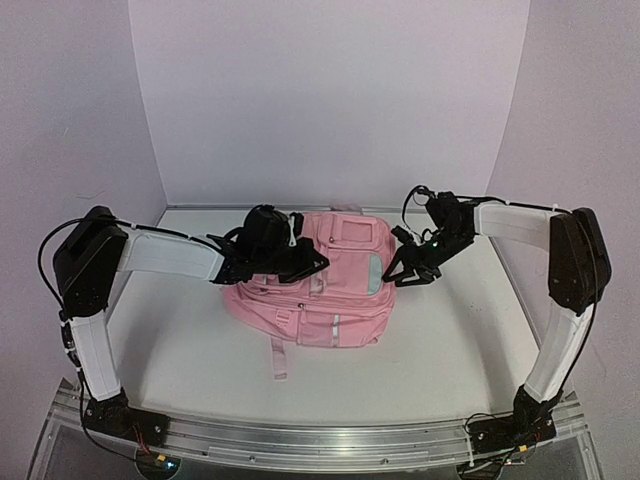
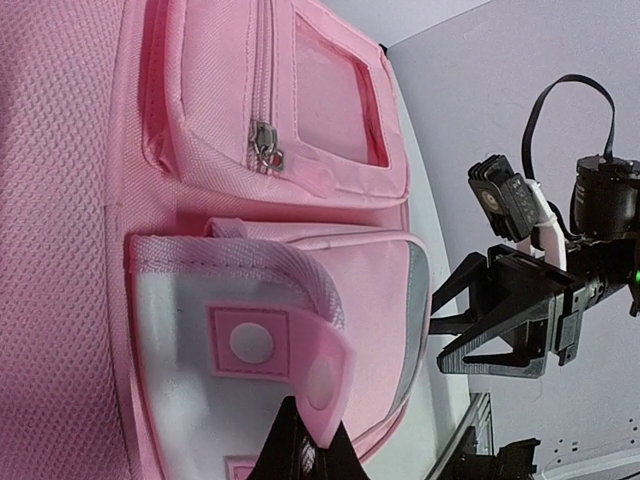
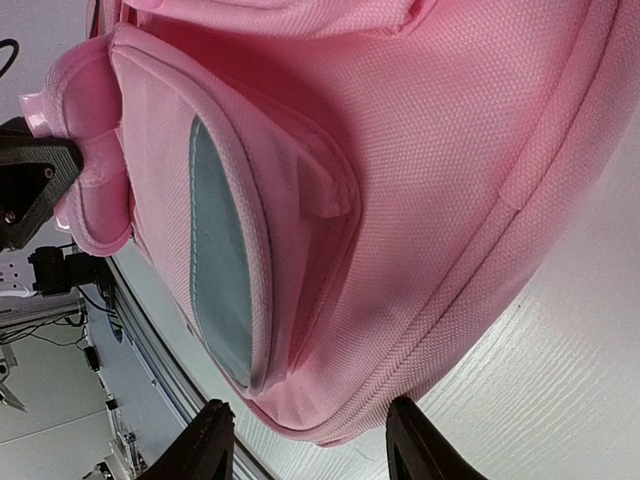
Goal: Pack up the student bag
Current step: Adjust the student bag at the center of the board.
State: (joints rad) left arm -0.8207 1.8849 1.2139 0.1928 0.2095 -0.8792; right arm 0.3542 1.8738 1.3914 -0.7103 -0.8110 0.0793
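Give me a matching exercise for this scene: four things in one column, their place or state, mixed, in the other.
1 left gripper
2 right gripper
3 student bag
4 zipper pull

A open, beside the bag
B lies on the table
C shut on a pink flap
D hangs on a front pocket

Pairs: 1-C, 2-A, 3-B, 4-D

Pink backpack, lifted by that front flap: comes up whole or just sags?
Probably sags: the student bag is soft fabric, and the flap pinched by the left gripper curls off the pocket. Unlikely to roll; it lies flat and wide on the table.
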